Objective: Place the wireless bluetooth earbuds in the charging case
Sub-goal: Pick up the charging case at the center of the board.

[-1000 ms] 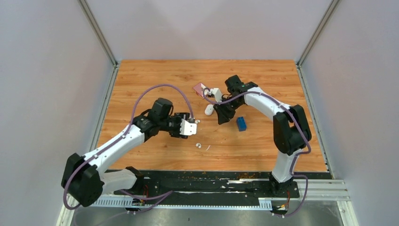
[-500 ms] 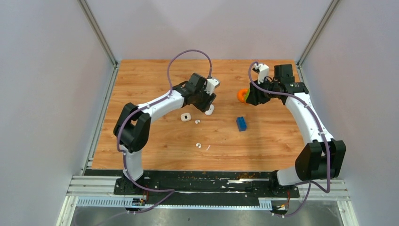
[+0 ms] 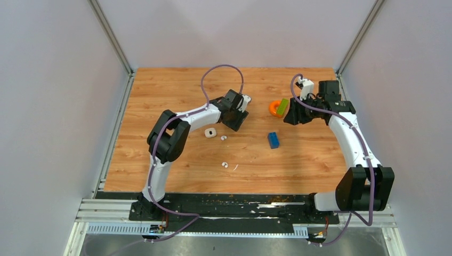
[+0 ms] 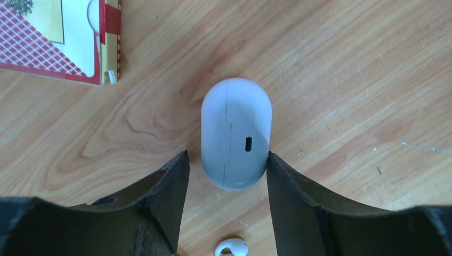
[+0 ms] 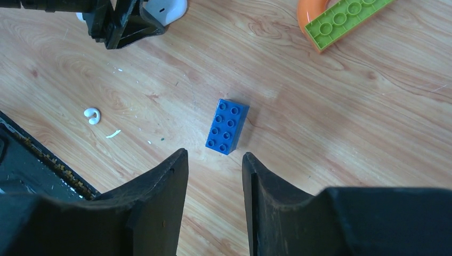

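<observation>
A cream-white object with a dark dot lies on the wood table left of centre. One earbud lies just right of it and also shows in the left wrist view. The second earbud lies nearer the front and also shows in the right wrist view. My left gripper is open. In its wrist view the jaws straddle the near end of the charging case, a white oval with a seam and a dark slot. My right gripper is open and empty, above bare wood.
A blue brick lies right of centre and shows in the right wrist view. A green brick rests on an orange ring at the back. A red checked box lies beyond the oval. A white sliver lies beside the front earbud.
The left gripper came down over the white oval. The right arm swung right, away from the oval, toward the orange ring.
</observation>
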`<move>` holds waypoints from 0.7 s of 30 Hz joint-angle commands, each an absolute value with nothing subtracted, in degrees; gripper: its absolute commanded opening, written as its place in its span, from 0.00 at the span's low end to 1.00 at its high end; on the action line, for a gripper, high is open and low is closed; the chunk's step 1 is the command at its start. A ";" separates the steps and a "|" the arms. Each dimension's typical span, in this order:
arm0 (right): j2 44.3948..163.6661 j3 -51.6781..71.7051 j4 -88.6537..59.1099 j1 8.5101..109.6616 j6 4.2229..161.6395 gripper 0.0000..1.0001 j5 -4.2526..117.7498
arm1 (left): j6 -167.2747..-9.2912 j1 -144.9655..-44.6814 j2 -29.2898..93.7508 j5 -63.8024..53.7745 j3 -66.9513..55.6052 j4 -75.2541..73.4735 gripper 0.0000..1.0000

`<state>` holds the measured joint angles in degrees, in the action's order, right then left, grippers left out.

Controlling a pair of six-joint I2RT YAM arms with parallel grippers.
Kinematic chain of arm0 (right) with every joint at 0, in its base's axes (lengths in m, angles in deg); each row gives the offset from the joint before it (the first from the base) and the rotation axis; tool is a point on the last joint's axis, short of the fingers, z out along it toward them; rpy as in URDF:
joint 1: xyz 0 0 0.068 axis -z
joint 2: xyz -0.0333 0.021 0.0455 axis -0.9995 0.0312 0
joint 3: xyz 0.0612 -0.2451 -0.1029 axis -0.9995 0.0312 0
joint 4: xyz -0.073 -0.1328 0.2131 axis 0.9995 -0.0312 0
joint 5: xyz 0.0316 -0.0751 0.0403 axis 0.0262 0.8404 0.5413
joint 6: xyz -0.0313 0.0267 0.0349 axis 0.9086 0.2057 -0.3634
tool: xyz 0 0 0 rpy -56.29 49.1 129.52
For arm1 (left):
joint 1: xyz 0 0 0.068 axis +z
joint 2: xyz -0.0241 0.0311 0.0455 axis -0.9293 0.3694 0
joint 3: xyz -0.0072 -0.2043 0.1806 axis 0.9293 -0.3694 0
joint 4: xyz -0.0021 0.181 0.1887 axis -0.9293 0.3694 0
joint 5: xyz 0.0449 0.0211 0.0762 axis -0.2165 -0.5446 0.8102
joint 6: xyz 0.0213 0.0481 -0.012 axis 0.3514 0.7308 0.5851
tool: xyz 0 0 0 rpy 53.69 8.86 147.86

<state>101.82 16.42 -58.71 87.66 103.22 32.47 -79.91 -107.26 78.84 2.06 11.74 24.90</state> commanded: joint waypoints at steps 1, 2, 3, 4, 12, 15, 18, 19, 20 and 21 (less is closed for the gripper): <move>99.98 16.52 -56.36 87.67 101.79 0.43 30.21 | -81.54 -107.87 80.33 4.50 14.97 22.26 0.62; 100.02 16.56 -56.28 87.68 101.71 0.43 30.08 | -81.49 -107.94 80.76 4.36 15.35 22.10 0.63; 100.03 16.64 -56.21 87.69 101.63 0.43 29.98 | -81.39 -108.03 81.21 4.00 15.75 21.82 0.63; 100.04 16.74 -56.06 87.69 101.64 0.43 29.82 | -81.24 -108.10 81.65 3.69 16.17 21.64 0.63; 100.02 17.09 -56.45 89.69 101.45 0.44 29.32 | -78.74 -108.14 84.47 3.61 18.54 20.83 0.63; 100.16 17.03 -56.65 89.84 101.48 0.44 29.00 | -78.58 -108.16 84.90 2.54 18.28 21.13 0.61; 100.33 17.13 -56.80 89.88 101.44 0.44 28.80 | -79.36 -108.14 84.94 1.15 18.05 21.25 0.52; 100.45 17.16 -56.80 89.88 101.51 0.44 28.69 | -79.48 -108.14 84.89 0.92 18.17 21.42 0.47; 100.46 17.26 -56.80 89.88 101.64 0.44 28.52 | -79.44 -108.16 84.74 0.80 18.58 21.83 0.42; 100.42 17.39 -56.76 89.89 101.76 0.43 28.09 | -79.43 -108.02 84.41 0.85 19.21 22.26 0.37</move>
